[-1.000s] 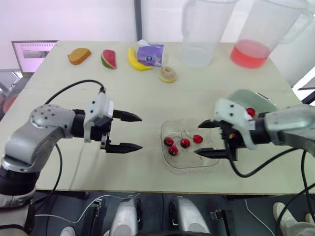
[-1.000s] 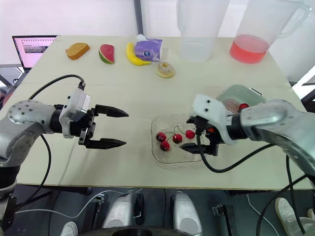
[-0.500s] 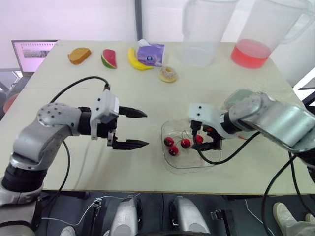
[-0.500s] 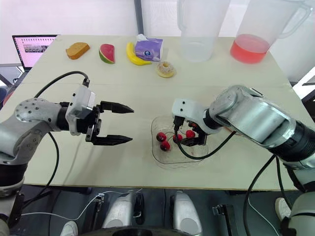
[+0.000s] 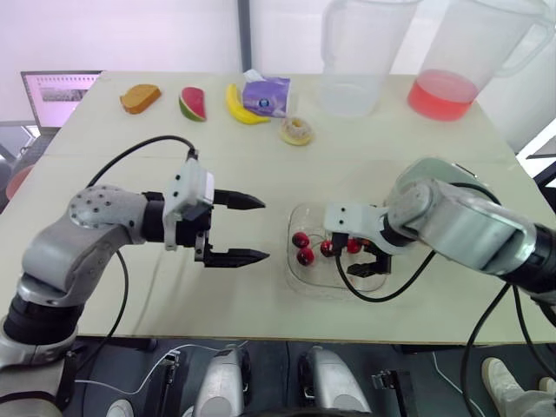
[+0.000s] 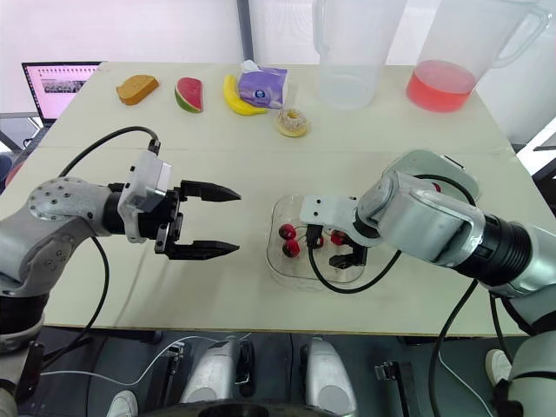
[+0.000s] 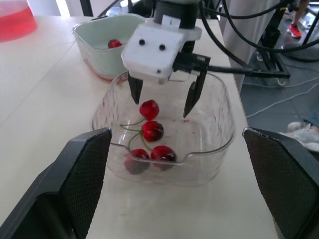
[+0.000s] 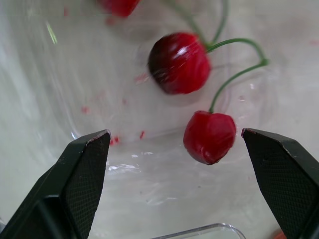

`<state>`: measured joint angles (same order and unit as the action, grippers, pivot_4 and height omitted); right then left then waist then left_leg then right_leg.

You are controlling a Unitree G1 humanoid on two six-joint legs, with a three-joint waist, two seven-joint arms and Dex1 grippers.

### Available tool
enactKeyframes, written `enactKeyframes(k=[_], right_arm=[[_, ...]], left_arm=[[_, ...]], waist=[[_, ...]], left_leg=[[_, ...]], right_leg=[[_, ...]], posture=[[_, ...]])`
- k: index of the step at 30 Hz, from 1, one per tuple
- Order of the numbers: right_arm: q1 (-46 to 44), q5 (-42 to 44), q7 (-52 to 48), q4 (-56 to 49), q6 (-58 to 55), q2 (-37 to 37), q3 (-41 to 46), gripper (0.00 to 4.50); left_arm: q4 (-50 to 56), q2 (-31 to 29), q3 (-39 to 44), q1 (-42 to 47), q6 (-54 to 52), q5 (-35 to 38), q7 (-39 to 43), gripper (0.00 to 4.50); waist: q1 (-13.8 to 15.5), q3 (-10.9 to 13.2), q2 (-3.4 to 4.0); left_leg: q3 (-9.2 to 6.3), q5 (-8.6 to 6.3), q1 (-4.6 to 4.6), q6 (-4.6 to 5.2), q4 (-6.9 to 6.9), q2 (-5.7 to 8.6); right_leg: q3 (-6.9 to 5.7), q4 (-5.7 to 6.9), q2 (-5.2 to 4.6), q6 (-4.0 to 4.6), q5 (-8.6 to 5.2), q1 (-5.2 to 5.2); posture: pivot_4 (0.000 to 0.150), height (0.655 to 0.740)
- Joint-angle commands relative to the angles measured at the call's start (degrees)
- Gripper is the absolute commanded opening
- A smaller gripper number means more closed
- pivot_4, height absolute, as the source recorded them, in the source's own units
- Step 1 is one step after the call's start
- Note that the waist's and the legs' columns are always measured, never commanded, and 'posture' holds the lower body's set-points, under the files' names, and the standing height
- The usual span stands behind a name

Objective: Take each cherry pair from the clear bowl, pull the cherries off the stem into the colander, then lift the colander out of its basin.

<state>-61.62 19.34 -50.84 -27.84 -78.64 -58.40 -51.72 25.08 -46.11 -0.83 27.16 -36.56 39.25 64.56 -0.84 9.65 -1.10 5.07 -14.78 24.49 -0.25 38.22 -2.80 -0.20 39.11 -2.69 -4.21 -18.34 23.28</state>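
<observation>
Four cherries (image 5: 328, 248) sit in the clear bowl (image 5: 300, 282) near the table's front edge. They're strung roughly left to right, with thin green stems (image 8: 234, 74) joining them in pairs. Your right gripper (image 7: 161, 107) is down in the bowl, fingers apart, a cherry between them. The left gripper (image 5: 265, 228) hovers left of the bowl, spread wide too. The colander (image 7: 99, 52) is just beside the bowl's far right, one cherry inside. Pitchers (image 5: 443, 94) and a banana (image 5: 239, 109) are way back.

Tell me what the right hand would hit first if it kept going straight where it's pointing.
Most likely the cherry lying between the open fingers of the right hand, then the floor of the clear bowl; depth is hard to judge.
</observation>
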Motion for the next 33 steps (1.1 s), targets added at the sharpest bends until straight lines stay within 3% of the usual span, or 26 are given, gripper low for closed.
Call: enactKeyframes(k=[1,3,5,11,13,22,30,33], right_arm=[[-1.16,-2.68,-0.38,0.52,0.66,0.20,-0.94,4.50],[-1.22,-3.63,-0.65,0.95,0.98,0.52,-1.58,4.50],[-1.31,-4.54,-0.86,1.48,1.26,0.98,-2.08,3.93],[-1.00,-6.23,-1.36,2.27,1.81,2.15,-2.00,1.07],[-0.96,-6.73,-1.61,2.26,1.99,2.38,-2.06,0.63],[-1.81,-6.06,-3.36,0.05,1.85,2.03,4.12,0.55],[1.68,0.65,-6.35,-9.64,-0.34,-2.55,20.72,0.55],[5.32,0.32,-4.34,-12.12,4.19,-3.08,26.67,0.55]], left_arm=[[1.85,-0.74,1.92,-0.01,-0.25,1.29,-0.38,4.42],[1.92,-0.79,1.94,-0.06,-0.38,1.39,-0.44,4.42],[1.90,-0.83,1.96,-0.09,-0.49,1.45,-0.49,4.50],[1.48,-0.80,1.77,0.04,-0.48,1.35,-0.39,4.50],[1.30,-0.84,1.69,0.08,-0.50,1.31,-0.26,4.50],[0.57,-0.67,1.43,0.56,-0.32,0.97,-0.07,4.50],[-1.76,-0.41,1.60,2.28,-0.17,0.60,0.09,4.50],[-4.00,0.56,1.42,4.38,-0.73,0.99,-0.33,4.50]], waist=[[-0.03,0.00,0.00],[-0.02,0.00,0.00],[-0.02,0.00,0.00],[-0.02,0.00,0.00],[-0.03,0.00,0.00],[0.01,0.00,0.00],[0.05,0.00,0.00],[0.13,0.00,-0.01]], left_leg=[[0.00,0.00,0.00,0.00,0.00,0.00],[0.00,0.00,0.00,0.00,0.00,0.00],[0.00,0.00,0.00,0.00,0.00,0.00],[0.00,0.00,0.00,0.00,0.00,0.00],[0.00,0.00,0.00,0.00,0.00,0.00],[0.00,0.00,0.00,0.00,0.00,0.00],[-0.01,0.00,-0.01,0.00,-0.01,-0.01],[-0.01,0.00,-0.02,0.00,0.00,-0.01]], right_leg=[[0.00,0.00,0.00,0.00,0.00,0.00],[0.00,0.00,0.01,0.00,0.00,0.00],[0.00,0.00,0.00,0.00,0.00,0.00],[0.00,0.00,0.01,0.00,0.00,0.00],[0.00,0.00,0.01,0.00,0.00,0.00],[-0.01,0.01,0.01,0.00,0.00,0.01],[-0.01,0.00,0.01,0.00,0.00,-0.01],[-0.01,0.00,0.01,0.00,0.00,-0.04]], posture=[[0.150,0.7400],[0.150,0.7400],[0.150,0.7400],[0.150,0.7400],[0.150,0.7400],[0.150,0.7400],[0.150,0.7400],[0.150,0.7400]])
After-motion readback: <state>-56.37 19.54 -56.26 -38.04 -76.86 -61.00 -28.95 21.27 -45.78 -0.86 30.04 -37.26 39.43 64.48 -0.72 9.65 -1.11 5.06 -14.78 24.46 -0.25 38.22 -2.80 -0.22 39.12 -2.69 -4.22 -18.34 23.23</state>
